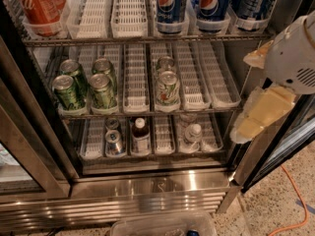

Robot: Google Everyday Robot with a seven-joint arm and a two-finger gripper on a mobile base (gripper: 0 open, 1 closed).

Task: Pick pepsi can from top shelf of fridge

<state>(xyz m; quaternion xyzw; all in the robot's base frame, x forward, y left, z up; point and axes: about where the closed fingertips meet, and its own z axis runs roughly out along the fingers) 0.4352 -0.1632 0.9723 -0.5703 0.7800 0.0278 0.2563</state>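
The fridge [147,195] stands open in front of me. On its top shelf [123,39], three dark blue pepsi cans stand in the right-hand white lanes: one [170,6], a second [212,6] and a third [253,4]. My gripper [256,119], cream-coloured under a white arm housing [295,53], hangs at the right edge of the fridge opening. It is below and to the right of the pepsi cans, at the height of the middle shelf, and touches no can.
Red cola cans [37,6] stand at the top shelf's left. Green cans [69,90] and a pale can [167,87] sit on the middle shelf, a bottle [141,134] and small cans below. A glass door [19,146] is at left, an orange cable [295,200] on the floor, a clear bin [162,225] at the bottom.
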